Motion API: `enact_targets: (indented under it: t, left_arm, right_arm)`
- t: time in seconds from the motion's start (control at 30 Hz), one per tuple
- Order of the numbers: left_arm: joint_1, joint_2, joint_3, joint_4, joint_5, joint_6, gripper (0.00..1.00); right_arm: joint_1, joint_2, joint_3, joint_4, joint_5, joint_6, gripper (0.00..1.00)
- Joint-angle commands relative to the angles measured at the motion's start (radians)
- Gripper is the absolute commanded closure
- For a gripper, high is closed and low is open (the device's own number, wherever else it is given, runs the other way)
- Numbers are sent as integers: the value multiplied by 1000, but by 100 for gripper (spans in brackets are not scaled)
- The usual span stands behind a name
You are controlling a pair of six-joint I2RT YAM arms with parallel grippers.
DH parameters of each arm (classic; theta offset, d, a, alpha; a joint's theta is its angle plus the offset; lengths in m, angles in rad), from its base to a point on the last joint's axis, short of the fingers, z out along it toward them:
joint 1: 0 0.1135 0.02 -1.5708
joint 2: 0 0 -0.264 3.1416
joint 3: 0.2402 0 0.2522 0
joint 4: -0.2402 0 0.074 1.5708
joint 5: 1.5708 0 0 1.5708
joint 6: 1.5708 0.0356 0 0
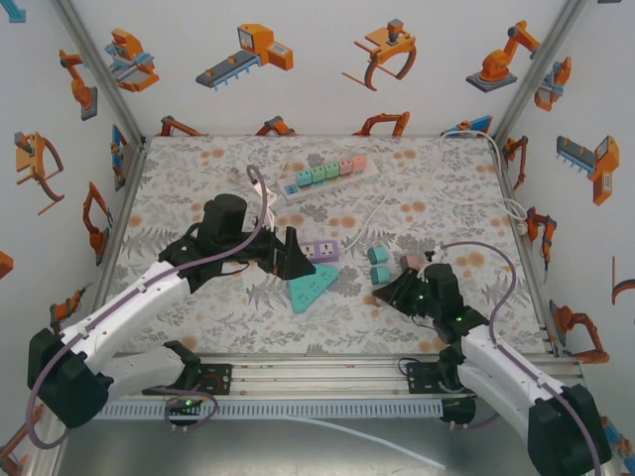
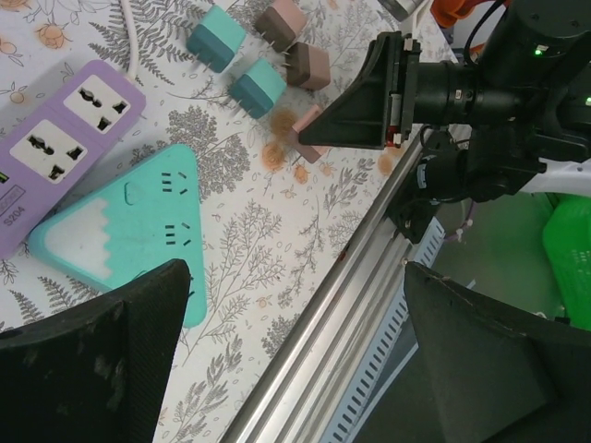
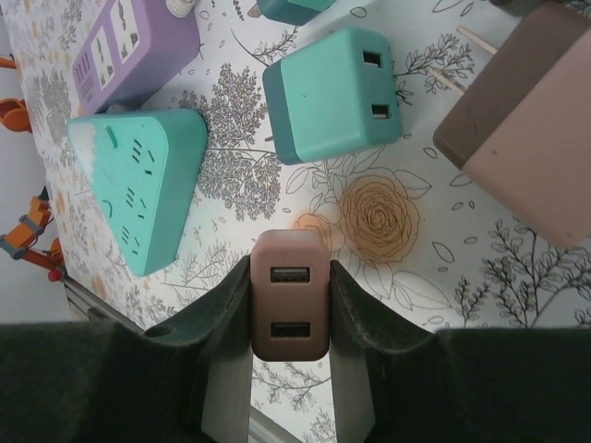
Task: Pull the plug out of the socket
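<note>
A teal triangular socket (image 1: 310,288) (image 2: 129,231) (image 3: 138,185) lies flat on the floral mat with nothing plugged into it. My right gripper (image 3: 290,277) (image 1: 399,290) is shut on a brownish-pink plug (image 3: 290,309) (image 2: 309,140) with two USB ports, holding it just above the mat to the right of the socket and apart from it. Beside the socket's left end, my left gripper (image 2: 295,277) (image 1: 288,256) stands open, with nothing between its fingers (image 2: 138,314).
A purple socket strip (image 1: 320,251) (image 2: 65,138) lies just behind the teal socket. Loose teal plugs (image 1: 378,265) (image 2: 257,88) (image 3: 337,92) and brownish-pink ones (image 2: 307,65) (image 3: 526,157) lie to the right. A white strip (image 1: 327,174) full of plugs sits at the back. The metal rail (image 2: 369,268) marks the near edge.
</note>
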Motion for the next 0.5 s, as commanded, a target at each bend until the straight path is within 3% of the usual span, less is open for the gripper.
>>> enact_targets:
  t: [0.0, 0.13, 0.23, 0.3, 0.47]
  left_arm:
    - [-9, 6, -9, 28, -10, 37, 10]
    - [-10, 2, 1, -1, -51, 75, 9]
    - [-11, 2, 5, -11, -66, 93, 8]
    - [-10, 3, 4, -11, -69, 97, 8]
    - [-11, 16, 3, -9, -69, 99, 8]
  right_arm:
    - [-4, 58, -25, 155, 2, 19, 86]
    - [-4, 99, -42, 195, 28, 20, 81]
    - [-4, 95, -35, 136, 55, 10, 60]
    - [-4, 86, -27, 87, 71, -3, 53]
    - [-4, 42, -6, -29, 121, -20, 52]
